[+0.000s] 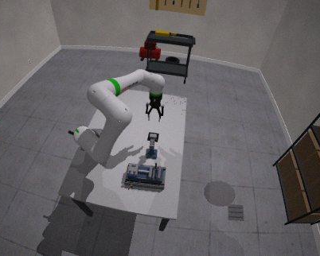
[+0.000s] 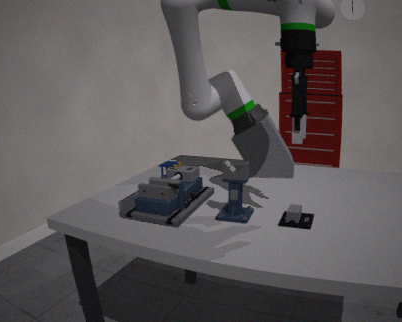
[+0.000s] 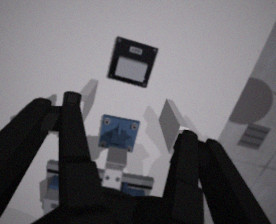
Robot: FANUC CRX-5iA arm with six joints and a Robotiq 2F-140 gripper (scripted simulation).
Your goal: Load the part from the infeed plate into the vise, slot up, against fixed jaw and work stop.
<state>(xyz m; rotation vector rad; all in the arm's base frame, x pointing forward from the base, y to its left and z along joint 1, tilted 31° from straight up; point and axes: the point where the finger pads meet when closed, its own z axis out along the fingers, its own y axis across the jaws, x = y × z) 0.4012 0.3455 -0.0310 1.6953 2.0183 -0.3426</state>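
Observation:
The part, a light grey block (image 3: pixel 129 68), lies on the black infeed plate on the white table; it also shows in the side view (image 2: pixel 293 212) and from above (image 1: pixel 153 136). My gripper (image 1: pixel 154 114) hangs high in the air above the table, well above the plate, its fingers half open with nothing between them; it also shows in the side view (image 2: pixel 297 136) and in the wrist view (image 3: pixel 134 150). The blue V-block (image 2: pixel 235 197) stands between the plate and the vise (image 2: pixel 164 196). The vise jaws stand apart.
A red tool cabinet (image 2: pixel 312 110) stands behind the table. A black cart (image 1: pixel 169 53) stands at the back of the room, and a brown shelf (image 1: pixel 308 167) at the right. The arm's base (image 1: pixel 87 139) sits at the table's left edge.

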